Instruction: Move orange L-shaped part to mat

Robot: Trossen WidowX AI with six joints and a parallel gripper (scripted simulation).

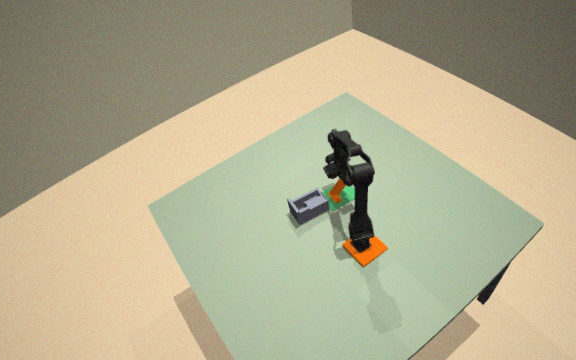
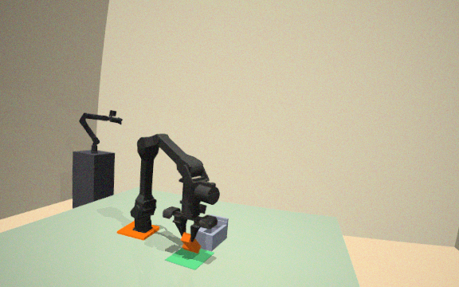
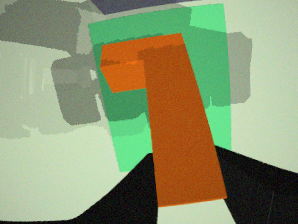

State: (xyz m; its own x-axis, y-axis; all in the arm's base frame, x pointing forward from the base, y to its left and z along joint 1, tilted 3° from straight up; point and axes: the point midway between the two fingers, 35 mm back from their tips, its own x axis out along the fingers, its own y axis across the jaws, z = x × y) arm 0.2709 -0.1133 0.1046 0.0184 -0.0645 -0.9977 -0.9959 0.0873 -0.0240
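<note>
My gripper [image 1: 338, 181] [image 2: 188, 233] [image 3: 181, 156] is shut on the straight end of the orange L-shaped part [image 1: 337, 191] [image 2: 190, 243] [image 3: 180, 132]. The part hangs tilted, its L-shaped end lowest, just above the green mat [image 1: 349, 194] [image 2: 182, 259] [image 3: 216, 50]. I cannot tell whether its low end touches the mat. The grey tray [image 1: 308, 206] [image 2: 215, 234] stands right beside the mat, and its pocket is empty.
The arm's base stands on an orange plate [image 1: 365, 251] [image 2: 127, 231] near the mat. A dark pedestal [image 2: 93, 177] with a second small arm stands beyond the table's far left edge. The table top [image 1: 268, 250] is pale green.
</note>
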